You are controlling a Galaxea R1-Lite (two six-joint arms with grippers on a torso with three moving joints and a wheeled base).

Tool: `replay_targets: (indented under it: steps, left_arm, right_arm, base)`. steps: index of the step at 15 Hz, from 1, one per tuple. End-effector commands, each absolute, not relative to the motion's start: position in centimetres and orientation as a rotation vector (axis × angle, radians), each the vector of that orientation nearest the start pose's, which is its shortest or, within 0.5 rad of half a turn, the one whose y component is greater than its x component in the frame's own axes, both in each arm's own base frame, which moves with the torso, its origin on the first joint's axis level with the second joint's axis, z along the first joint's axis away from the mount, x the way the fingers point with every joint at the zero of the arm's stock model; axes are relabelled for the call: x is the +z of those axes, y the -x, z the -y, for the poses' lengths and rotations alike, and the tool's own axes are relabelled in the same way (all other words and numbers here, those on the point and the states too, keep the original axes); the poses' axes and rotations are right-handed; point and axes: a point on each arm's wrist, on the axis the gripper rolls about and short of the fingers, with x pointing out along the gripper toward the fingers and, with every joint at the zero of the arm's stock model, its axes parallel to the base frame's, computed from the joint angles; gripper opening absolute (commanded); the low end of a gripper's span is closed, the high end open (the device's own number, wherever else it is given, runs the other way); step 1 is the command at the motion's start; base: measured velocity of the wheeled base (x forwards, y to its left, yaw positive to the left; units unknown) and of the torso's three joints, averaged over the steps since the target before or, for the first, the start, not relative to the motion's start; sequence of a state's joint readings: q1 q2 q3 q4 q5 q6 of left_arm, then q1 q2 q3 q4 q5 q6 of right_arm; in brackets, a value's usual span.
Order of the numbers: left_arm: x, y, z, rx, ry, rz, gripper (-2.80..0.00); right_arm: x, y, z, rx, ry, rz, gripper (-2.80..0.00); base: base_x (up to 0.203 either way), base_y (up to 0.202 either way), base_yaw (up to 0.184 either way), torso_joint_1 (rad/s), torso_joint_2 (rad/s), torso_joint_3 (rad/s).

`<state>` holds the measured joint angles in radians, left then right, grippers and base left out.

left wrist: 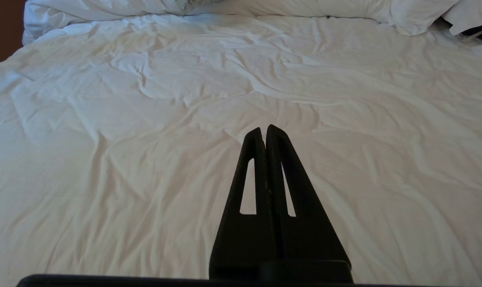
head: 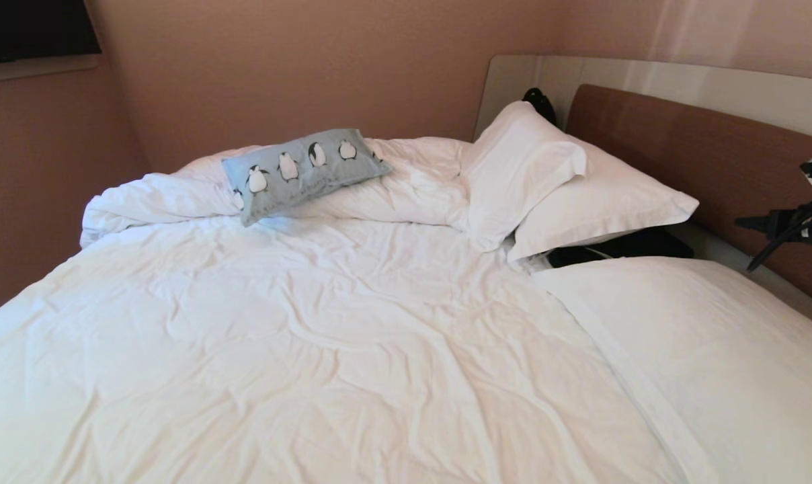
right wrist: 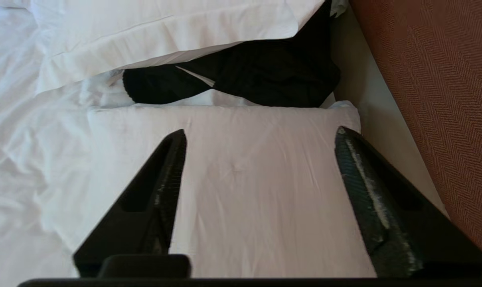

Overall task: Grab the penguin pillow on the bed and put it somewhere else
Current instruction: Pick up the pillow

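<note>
The penguin pillow point(head: 303, 169), light blue with a row of black-and-white penguins, lies tilted on the bunched-up duvet at the far left of the bed point(head: 312, 349). Neither gripper touches it. My right gripper point(right wrist: 260, 130) is open and holds nothing. It hovers over a flat white pillow point(right wrist: 245, 179) at the near right, close to the brown headboard point(right wrist: 444, 99). In the head view my right arm point(head: 799, 225) shows at the right edge. Over the wrinkled middle of the duvet point(left wrist: 145, 119), my left gripper point(left wrist: 264, 129) is shut on nothing.
Two plump white pillows point(head: 527, 168) point(head: 601, 202) lean against the headboard point(head: 702, 154). A black object point(head: 621, 245) point(right wrist: 257, 75) lies under them. The flat white pillow point(head: 702, 336) fills the near right. Brown walls stand behind the bed.
</note>
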<state>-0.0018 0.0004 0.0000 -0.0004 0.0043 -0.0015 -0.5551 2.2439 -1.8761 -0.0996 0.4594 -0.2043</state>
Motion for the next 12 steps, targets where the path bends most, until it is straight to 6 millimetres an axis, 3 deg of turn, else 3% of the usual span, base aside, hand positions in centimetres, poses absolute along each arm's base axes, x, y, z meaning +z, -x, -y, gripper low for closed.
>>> replay_targets:
  steps: [1, 2, 8, 12]
  left_arm:
    - [7.5, 2.3, 0.0, 0.003, 0.002, -0.001, -2.80]
    - [7.5, 2.3, 0.0, 0.003, 0.002, 0.000, -2.80]
    - [7.5, 2.3, 0.0, 0.003, 0.002, 0.000, -2.80]
    - [7.5, 2.3, 0.0, 0.003, 0.002, 0.000, -2.80]
  right_arm:
    - [23.2, -39.7, 23.4, -0.063, 0.081, -0.222, 0.00]
    - [23.5, -39.3, 23.1, -0.049, 0.078, -0.219, -2.80]
    - [28.0, -34.8, 19.9, 0.088, 0.020, -0.159, -2.80]
    - [31.1, -28.3, 15.8, 0.082, -0.037, -0.129, -2.80]
  base:
    - [0.000, 0.000, 0.000, 0.000, 0.00, 0.000]
    - [0.000, 0.000, 0.000, 0.000, 0.00, 0.000]
    - [0.000, 0.000, 0.000, 0.000, 0.00, 0.000]
    - [0.000, 0.000, 0.000, 0.000, 0.00, 0.000]
